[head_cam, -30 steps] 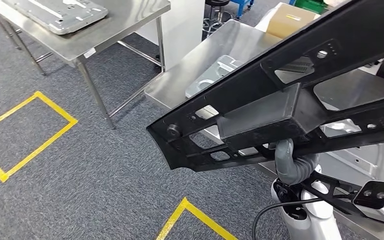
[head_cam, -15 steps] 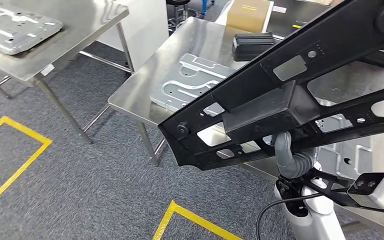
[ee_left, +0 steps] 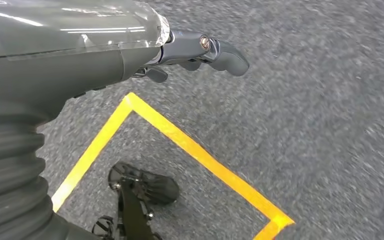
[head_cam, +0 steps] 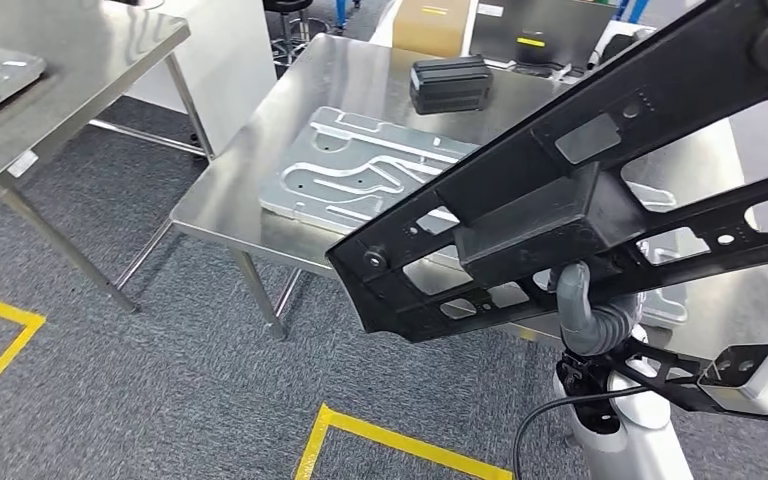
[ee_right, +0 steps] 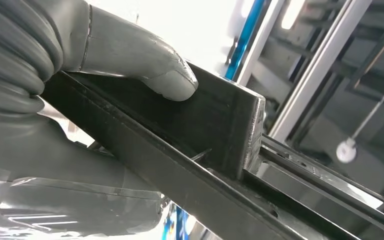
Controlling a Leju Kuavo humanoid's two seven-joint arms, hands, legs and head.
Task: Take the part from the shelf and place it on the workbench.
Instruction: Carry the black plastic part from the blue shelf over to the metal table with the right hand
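The part is a long black metal frame (head_cam: 560, 200) with cut-outs and a box section in its middle, carried slantwise across the right of the head view. My right hand (head_cam: 580, 315) grips it from below at the box section; in the right wrist view the grey thumb (ee_right: 145, 65) presses on the frame (ee_right: 215, 125). Under and beyond the frame stands the steel workbench (head_cam: 360, 80). My left hand (ee_left: 200, 50) hangs over the carpet, fingers stretched out, holding nothing.
On the workbench lie a silver machined plate (head_cam: 360, 175) and a black box (head_cam: 450, 85). A second steel table (head_cam: 80, 70) stands at the left. A cardboard box (head_cam: 435, 20) sits behind the bench. Yellow tape lines (head_cam: 400, 440) mark the grey carpet.
The camera has turned: the workbench has slid left toward the picture's middle and shows more of its top. The black frame stays in my right hand.
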